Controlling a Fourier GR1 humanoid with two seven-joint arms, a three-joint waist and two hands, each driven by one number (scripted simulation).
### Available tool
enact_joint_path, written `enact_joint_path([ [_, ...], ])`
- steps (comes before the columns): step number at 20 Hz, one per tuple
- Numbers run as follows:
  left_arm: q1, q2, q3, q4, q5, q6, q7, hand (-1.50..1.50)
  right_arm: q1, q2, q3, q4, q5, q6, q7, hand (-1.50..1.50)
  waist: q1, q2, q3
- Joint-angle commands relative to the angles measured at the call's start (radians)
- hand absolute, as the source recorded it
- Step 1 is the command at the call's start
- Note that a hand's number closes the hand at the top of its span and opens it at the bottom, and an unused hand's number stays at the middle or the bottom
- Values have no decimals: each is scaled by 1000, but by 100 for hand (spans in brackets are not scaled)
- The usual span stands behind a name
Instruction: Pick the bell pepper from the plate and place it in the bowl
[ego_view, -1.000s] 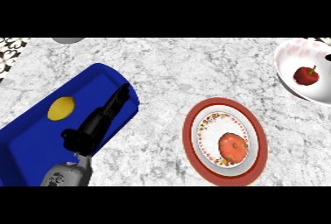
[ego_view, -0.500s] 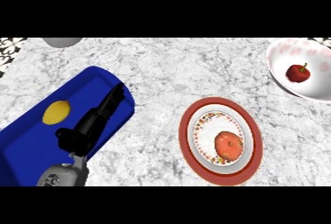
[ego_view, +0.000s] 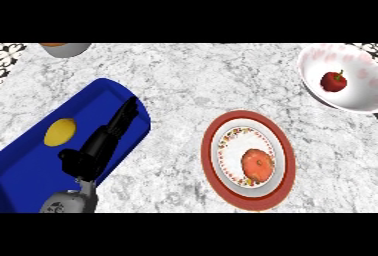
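A red bell pepper (ego_view: 334, 81) with a green stem lies inside the white bowl (ego_view: 353, 102) at the far right. In front of it, right of centre, a red-rimmed plate (ego_view: 214, 172) carries a round orange-red fruit (ego_view: 258, 165). My left hand (ego_view: 100, 145) shows at the lower left, fingers straight and pointing up-right over a blue tray. It is open, holds nothing, and is well away from both plate and bowl. My right hand does not show.
The blue tray (ego_view: 29, 170) fills the lower left and holds a yellow lemon (ego_view: 60, 131) beside my left hand. A grey bowl (ego_view: 66, 49) sits at the top edge, on the left. Marble counter (ego_view: 184, 80) lies between tray, plate and white bowl.
Everything has slid slightly to the left in the view, bringing more of the white bowl and the grey bowl into sight. The left hand keeps its pose.
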Motion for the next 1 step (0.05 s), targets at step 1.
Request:
enact_joint_path([
  [1,-12,-20,-12,-34,-2,9,37,0,166,83,-35,-162,-105,72,-44,-150,9,2,0],
])
